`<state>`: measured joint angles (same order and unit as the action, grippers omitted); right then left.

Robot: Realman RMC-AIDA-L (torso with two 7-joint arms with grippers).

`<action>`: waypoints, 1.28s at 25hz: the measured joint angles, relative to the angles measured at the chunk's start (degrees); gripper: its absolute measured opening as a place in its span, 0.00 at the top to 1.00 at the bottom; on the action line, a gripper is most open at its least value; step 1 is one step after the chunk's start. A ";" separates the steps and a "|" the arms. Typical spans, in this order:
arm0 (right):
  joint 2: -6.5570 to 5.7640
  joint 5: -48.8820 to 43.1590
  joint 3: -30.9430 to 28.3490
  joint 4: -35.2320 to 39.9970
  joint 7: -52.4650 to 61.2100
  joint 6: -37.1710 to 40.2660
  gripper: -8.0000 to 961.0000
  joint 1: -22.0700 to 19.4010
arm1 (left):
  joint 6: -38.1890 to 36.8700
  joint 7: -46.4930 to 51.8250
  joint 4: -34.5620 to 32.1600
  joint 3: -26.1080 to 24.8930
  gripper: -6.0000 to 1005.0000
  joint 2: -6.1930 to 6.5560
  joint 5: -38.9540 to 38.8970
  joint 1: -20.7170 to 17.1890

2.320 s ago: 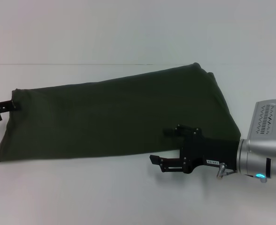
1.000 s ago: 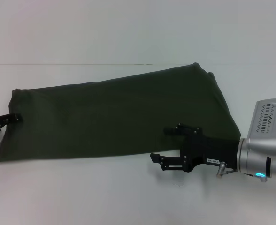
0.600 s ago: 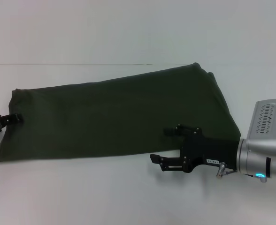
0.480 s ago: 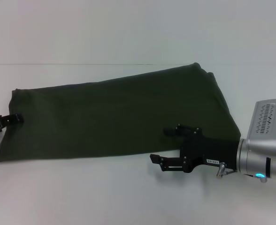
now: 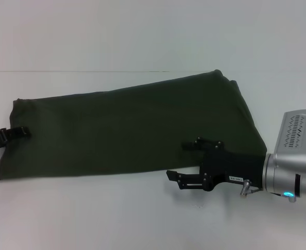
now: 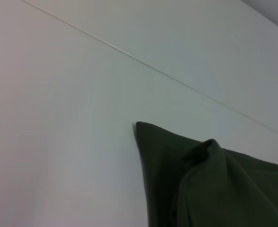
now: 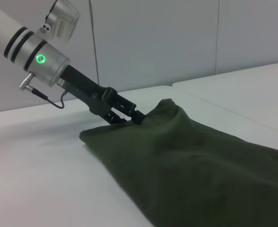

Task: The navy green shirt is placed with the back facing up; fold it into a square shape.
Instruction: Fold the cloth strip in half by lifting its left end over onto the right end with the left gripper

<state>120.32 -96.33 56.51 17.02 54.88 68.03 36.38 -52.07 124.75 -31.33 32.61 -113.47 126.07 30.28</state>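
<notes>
No lettering can be read anywhere. A small white label (image 5: 234, 179) sits on the black body of the right claw (image 5: 187, 161), but its print is too small to make out.

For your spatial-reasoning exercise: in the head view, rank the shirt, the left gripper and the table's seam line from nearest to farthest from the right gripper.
1. Navy green shirt: beside the right gripper, at its near edge.
2. Seam line: behind the shirt.
3. Left gripper: at the shirt's far left end.
</notes>
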 joint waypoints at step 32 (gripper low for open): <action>0.00 0.00 -0.08 0.04 0.11 0.39 0.04 -0.07 | -3.40 -0.86 -0.12 2.86 0.30 -3.20 0.14 3.41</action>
<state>120.32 -96.33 56.43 17.05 54.99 68.42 36.32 -55.47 123.89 -31.45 35.47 -116.66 126.21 33.69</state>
